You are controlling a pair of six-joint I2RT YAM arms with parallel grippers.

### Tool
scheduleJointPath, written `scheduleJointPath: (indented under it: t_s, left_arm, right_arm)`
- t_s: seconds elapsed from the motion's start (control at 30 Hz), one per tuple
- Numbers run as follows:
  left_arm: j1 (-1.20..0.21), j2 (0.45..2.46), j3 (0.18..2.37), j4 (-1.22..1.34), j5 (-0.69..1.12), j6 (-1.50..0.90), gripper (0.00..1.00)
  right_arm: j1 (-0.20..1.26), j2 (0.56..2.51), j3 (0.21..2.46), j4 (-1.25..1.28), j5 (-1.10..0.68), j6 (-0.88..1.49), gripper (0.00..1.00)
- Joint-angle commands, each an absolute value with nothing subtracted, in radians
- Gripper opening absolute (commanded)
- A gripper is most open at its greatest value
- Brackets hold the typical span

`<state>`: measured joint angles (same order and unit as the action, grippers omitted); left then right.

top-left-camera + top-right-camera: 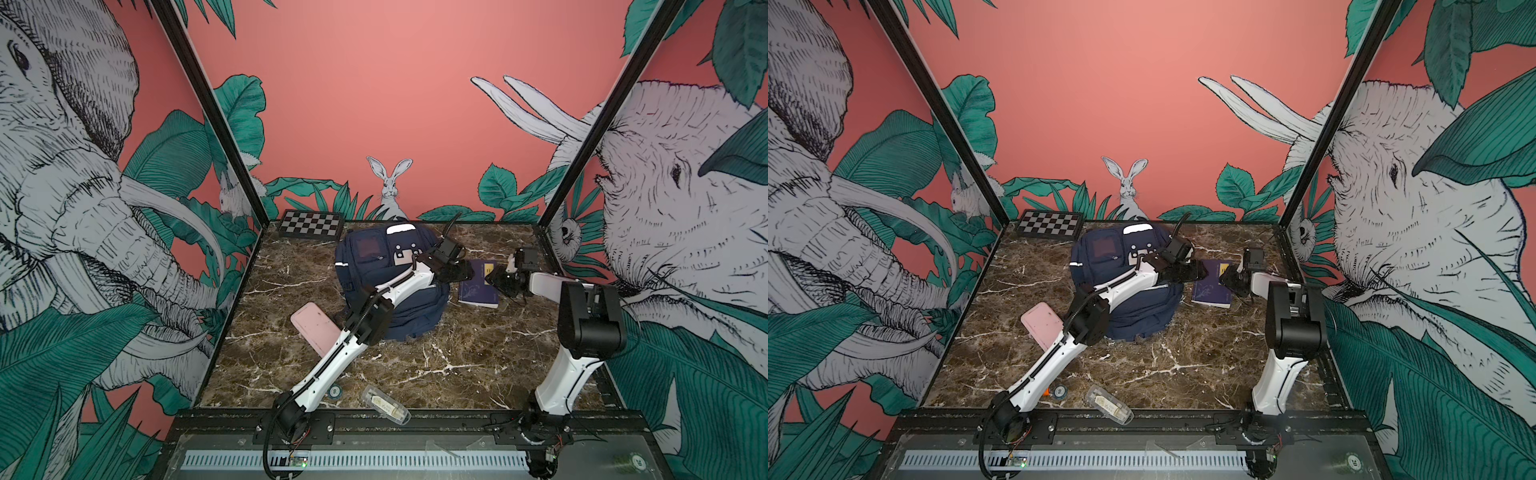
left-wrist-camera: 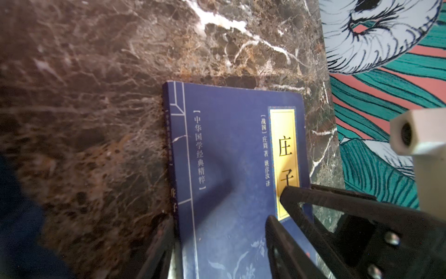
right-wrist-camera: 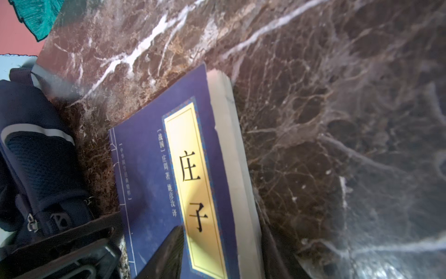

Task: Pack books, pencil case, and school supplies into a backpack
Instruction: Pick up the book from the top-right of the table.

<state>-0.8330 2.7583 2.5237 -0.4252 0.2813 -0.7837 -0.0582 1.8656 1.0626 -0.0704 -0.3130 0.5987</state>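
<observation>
Navy book point(image 1: 478, 289) lies flat on the marble worktop point(image 1: 457, 353), just beside the backpack point(image 1: 374, 266) on the side toward the right edge, its long axis running front to back. The left gripper point(image 1: 464, 273) straddles its spine and the right gripper point(image 1: 496, 282) its page edge, both with jaws parted.

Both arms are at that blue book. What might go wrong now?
The book lies flat on the table, so it may slide instead of lifting. The left gripper and right gripper crowd the same book and might bump. The left arm stretches over the backpack and may drag it.
</observation>
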Motion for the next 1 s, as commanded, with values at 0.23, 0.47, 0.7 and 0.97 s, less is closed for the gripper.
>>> scheduleJointPath:
  t_s: [0.23, 0.47, 0.7, 0.97]
  left_arm:
    - [-0.851, 2.712, 2.415, -0.288, 0.591, -0.725, 0.44]
    - [-0.85, 2.692, 2.322, -0.058, 0.786, -0.757, 0.38]
    - [-0.85, 2.666, 2.263, 0.11, 0.851, -0.801, 0.38]
    - [-0.852, 2.645, 2.216, 0.249, 0.895, -0.84, 0.38]
  right_arm:
    - [-0.034, 1.914, 1.066, -0.249, -0.282, 0.613, 0.5]
    - [-0.035, 1.928, 1.08, -0.266, -0.282, 0.608, 0.49]
    - [-0.034, 1.929, 1.081, -0.272, -0.285, 0.601, 0.49]
    - [-0.034, 1.93, 1.083, -0.278, -0.289, 0.597, 0.49]
